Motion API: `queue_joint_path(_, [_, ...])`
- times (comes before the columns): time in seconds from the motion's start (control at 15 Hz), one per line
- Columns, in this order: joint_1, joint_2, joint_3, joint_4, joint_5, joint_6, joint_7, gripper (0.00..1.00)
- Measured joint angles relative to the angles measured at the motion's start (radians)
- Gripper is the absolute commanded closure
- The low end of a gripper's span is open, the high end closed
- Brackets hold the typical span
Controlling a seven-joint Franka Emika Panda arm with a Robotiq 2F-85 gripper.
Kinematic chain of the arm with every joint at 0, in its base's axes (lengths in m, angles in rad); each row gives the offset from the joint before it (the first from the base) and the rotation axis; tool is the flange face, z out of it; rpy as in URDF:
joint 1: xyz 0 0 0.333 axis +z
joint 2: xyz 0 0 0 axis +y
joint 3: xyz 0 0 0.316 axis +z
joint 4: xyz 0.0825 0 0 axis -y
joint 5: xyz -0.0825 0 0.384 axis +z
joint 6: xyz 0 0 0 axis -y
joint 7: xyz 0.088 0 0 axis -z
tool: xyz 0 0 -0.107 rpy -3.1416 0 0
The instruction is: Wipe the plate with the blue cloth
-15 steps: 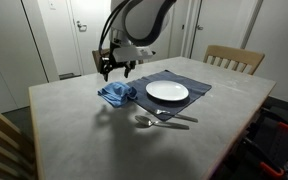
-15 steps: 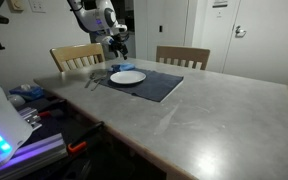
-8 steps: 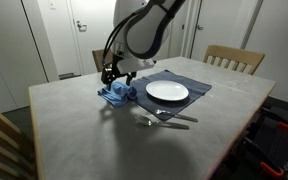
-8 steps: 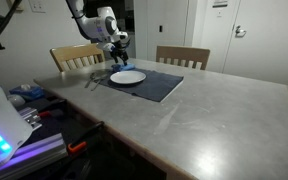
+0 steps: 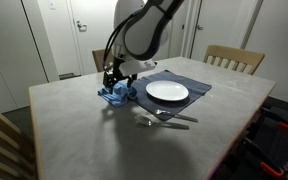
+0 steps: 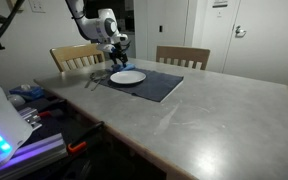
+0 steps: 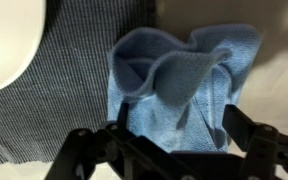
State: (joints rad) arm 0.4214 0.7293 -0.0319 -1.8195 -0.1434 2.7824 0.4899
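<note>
The blue cloth (image 7: 174, 90) lies crumpled at the edge of the dark placemat (image 7: 64, 90); it also shows in an exterior view (image 5: 117, 95). The white plate (image 5: 167, 92) sits on the placemat, seen in both exterior views (image 6: 128, 76) and at the wrist view's upper left (image 7: 9, 40). My gripper (image 7: 176, 128) is down on the cloth with its fingers open on either side of the bunched fabric. It shows over the cloth in an exterior view (image 5: 114, 82).
A fork and a spoon (image 5: 164, 121) lie on the table in front of the placemat (image 5: 189, 95). Wooden chairs (image 5: 234, 58) stand at the table's edges. A cluttered bench (image 6: 24, 100) stands beside the table.
My gripper has come down from above the table onto the blue cloth and now straddles it. The plate and cutlery have not moved.
</note>
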Motion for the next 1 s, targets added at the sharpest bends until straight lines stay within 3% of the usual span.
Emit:
queue_joint_path(0.6, [0.007,0.0,-0.01,0.002,-0.002,-0.022,-0.023,0.98])
queue_joint_path(1.0, [0.02,-0.043,-0.052,0.004,-0.012,-0.091,-0.023,0.98])
